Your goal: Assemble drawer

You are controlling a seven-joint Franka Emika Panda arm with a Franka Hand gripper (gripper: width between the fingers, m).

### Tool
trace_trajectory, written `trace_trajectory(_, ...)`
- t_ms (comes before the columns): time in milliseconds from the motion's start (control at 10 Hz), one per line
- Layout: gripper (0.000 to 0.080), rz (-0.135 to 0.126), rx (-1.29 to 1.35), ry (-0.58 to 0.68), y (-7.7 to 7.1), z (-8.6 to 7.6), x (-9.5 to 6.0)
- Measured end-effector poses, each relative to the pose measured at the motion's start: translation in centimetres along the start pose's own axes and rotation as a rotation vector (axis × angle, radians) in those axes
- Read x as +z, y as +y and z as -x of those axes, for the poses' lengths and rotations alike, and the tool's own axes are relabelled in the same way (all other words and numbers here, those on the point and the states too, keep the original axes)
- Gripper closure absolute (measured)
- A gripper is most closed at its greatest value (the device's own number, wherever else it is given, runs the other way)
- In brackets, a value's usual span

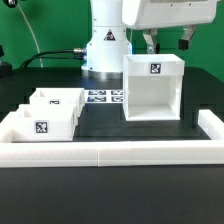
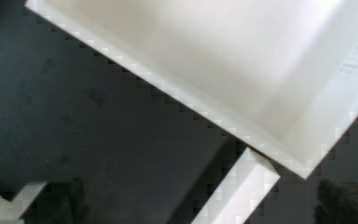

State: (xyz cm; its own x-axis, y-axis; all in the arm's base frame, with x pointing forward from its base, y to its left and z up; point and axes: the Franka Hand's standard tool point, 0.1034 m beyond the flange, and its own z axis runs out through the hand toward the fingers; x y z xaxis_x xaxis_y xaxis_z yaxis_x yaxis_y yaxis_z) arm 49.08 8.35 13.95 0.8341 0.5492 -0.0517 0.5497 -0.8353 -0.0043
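While the gripper [image 1: 167,43] hangs in the upper right of the exterior view, its fingers [image 1: 150,42] stand wide apart with nothing between them, so it is open. The fingertips sit just above the back rim of the housing [image 1: 153,90]; whether they touch it cannot be told. The housing stands upright at centre right, its open face toward the camera and a tag on its top front edge. In the wrist view the housing [image 2: 211,60] fills much of the frame as a tilted white slab with a sharp edge against the black table [image 2: 87,130].

Bare table [image 1: 100,120] lies between the housing and the two trays [image 1: 58,104], which sit together at lower left against the wall [image 1: 120,152]. The wall runs along the lower frame and up both sides, and a narrow dark strip separates it from the housing's right edge. The marker board [image 1: 100,97] lies at centre.
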Motion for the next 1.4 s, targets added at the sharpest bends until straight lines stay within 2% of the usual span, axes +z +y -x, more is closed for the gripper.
trace_trajectory(200, 0.015, -0.001, 0.031, 0.012, 0.0, 0.1, 0.0)
trace_trajectory(300, 0.015, -0.007, 0.114, 0.043, -0.3, 0.8, 0.1)
trace_trajectory(400, 0.015, -0.016, 0.226, 0.037, -1.2, 2.0, 0.5)
trace_trajectory(500, 0.015, -0.017, 0.315, 0.032, -2.2, 2.5, 0.6)
trace_trajectory(700, 0.015, -0.023, 0.445, 0.02, -3.5, 2.6, 1.0)
trace_trajectory(900, 0.015, -0.045, 0.511, 0.011, -4.6, 2.9, 2.0)
trace_trajectory(1100, 0.015, -0.05, 0.509, 0.023, -5.2, 3.0, 3.2)
trace_trajectory(1300, 0.015, -0.052, 0.503, 0.01, -5.8, 3.1, 3.6)
trace_trajectory(1400, 0.0272, -0.053, 0.503, 0.006, -5.8, 3.0, 3.6)
